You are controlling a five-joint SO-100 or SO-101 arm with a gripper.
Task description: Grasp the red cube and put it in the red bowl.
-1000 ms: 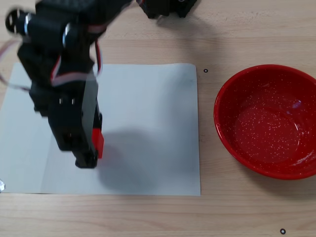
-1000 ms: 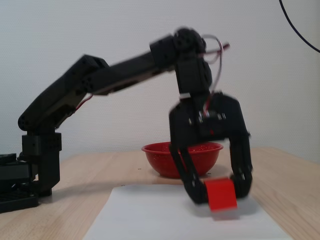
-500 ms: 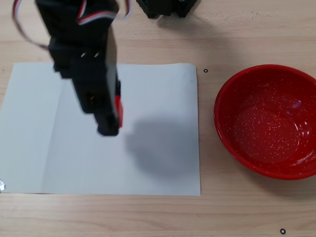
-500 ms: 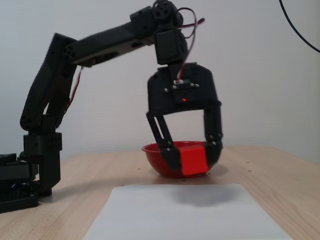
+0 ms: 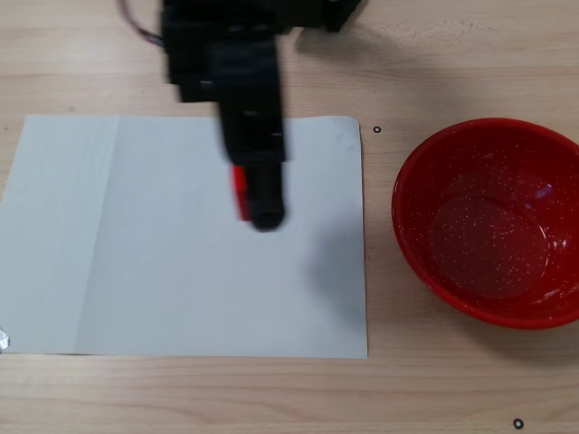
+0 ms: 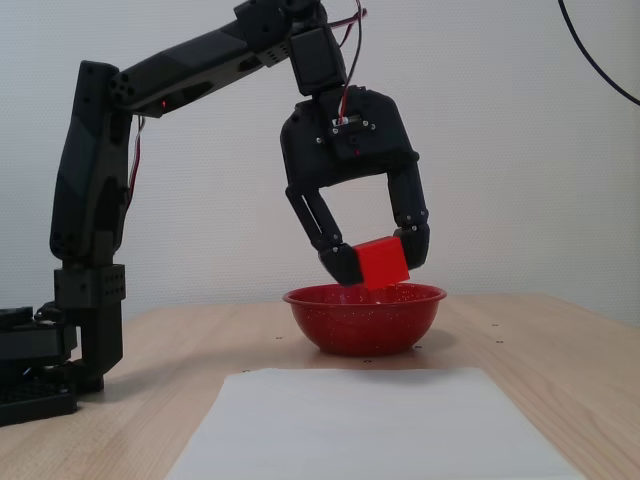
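The red cube (image 6: pixel 382 262) is held between the fingers of my black gripper (image 6: pixel 378 262), lifted well above the table. In the top-down fixed view the gripper (image 5: pixel 256 201) hangs over the white paper and only a thin red strip of the cube (image 5: pixel 239 194) shows at its left side. The red bowl (image 5: pixel 488 221) with white speckles stands on the table to the right of the paper, apart from the gripper. In the side-on fixed view the bowl (image 6: pixel 365 315) lies behind and below the held cube.
A white paper sheet (image 5: pixel 136 244) covers the left and middle of the wooden table (image 5: pixel 452 380). The arm's base (image 6: pixel 60 360) stands at the left in the side-on view. Small black dots (image 5: pixel 517 423) mark the tabletop.
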